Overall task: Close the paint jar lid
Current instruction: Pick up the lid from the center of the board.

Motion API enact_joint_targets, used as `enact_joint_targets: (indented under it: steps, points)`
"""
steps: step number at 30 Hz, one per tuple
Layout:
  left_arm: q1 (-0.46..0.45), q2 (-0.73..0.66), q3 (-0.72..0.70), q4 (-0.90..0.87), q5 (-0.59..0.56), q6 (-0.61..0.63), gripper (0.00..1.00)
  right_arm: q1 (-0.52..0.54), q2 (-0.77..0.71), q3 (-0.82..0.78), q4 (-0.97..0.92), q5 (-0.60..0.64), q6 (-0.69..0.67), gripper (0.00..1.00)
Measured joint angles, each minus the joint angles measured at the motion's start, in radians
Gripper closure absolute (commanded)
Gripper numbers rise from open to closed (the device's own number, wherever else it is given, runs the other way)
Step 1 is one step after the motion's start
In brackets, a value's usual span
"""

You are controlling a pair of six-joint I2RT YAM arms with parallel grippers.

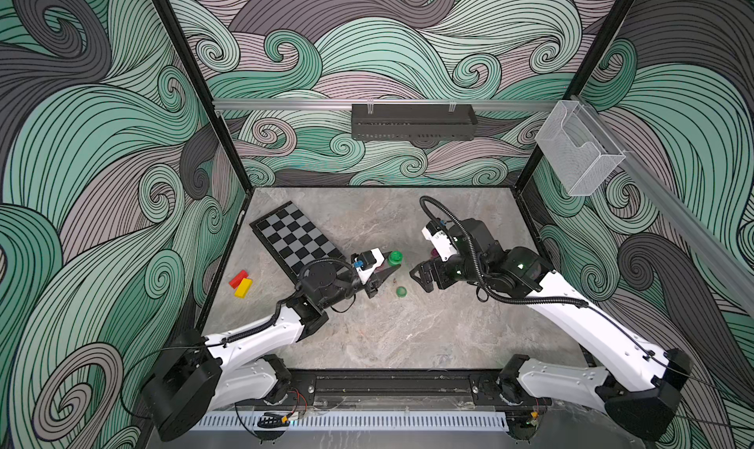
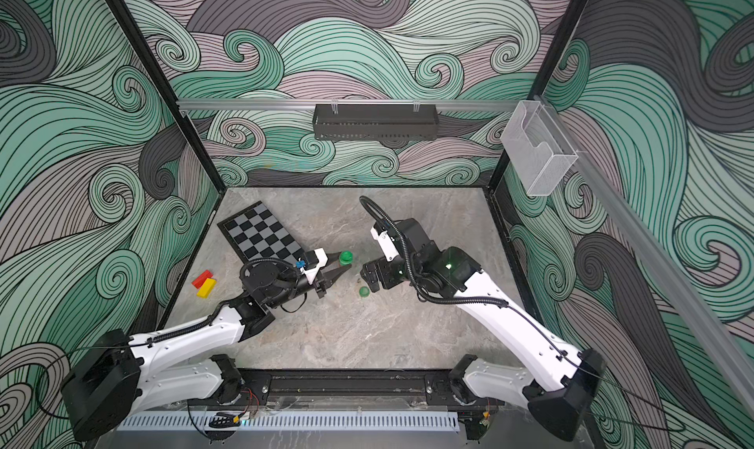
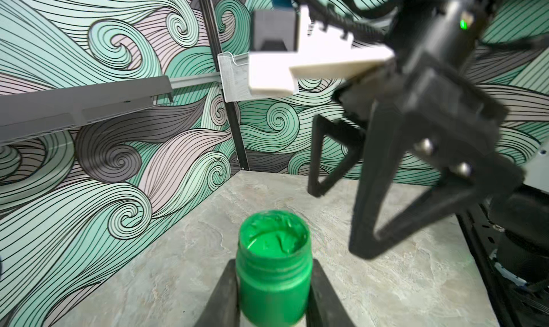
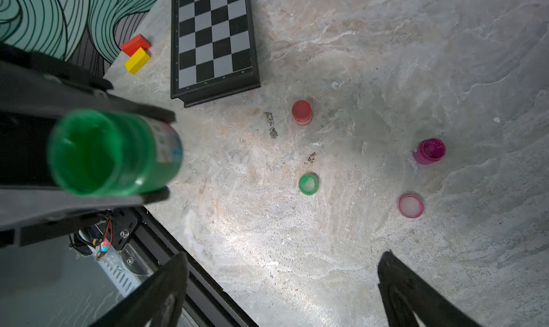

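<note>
The green paint jar (image 3: pixel 274 260) has no lid and wet green paint shows inside it. My left gripper (image 3: pixel 273 264) is shut on its body, one finger on each side, and holds it above the table (image 1: pixel 395 257) (image 2: pixel 346 257) (image 4: pixel 113 153). The green lid (image 4: pixel 308 184) lies on the table with its inner side up, in front of the jar in both top views (image 1: pixel 401 291) (image 2: pixel 364 291). My right gripper (image 4: pixel 282 257) is open and empty. It hovers just right of the lid (image 1: pixel 422 277) (image 2: pixel 369 277).
A capped red jar (image 4: pixel 301 112), an open magenta jar (image 4: pixel 430 151) and its loose magenta lid (image 4: pixel 410 205) stand on the table. A chessboard (image 1: pixel 293 239) lies at the back left, with a red block (image 1: pixel 238 279) and a yellow block (image 1: pixel 243 288) near the left wall.
</note>
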Motion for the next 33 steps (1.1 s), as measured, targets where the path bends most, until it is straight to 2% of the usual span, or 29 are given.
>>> enact_joint_targets:
  steps: [12, 25, 33]
  points:
    - [0.142, -0.078, -0.012, -0.053, 0.014, -0.058, 0.79, 0.0, 0.03, -0.139, 0.196, 0.0, 0.007, 0.02]
    - [0.246, -0.148, -0.01, -0.187, 0.07, -0.094, 0.79, 0.0, 0.111, -0.146, 0.27, 0.007, 0.008, 0.02]
    - [0.331, -0.188, 0.026, -0.271, 0.158, -0.103, 0.79, 0.009, 0.14, -0.146, 0.273, 0.029, 0.015, 0.02]
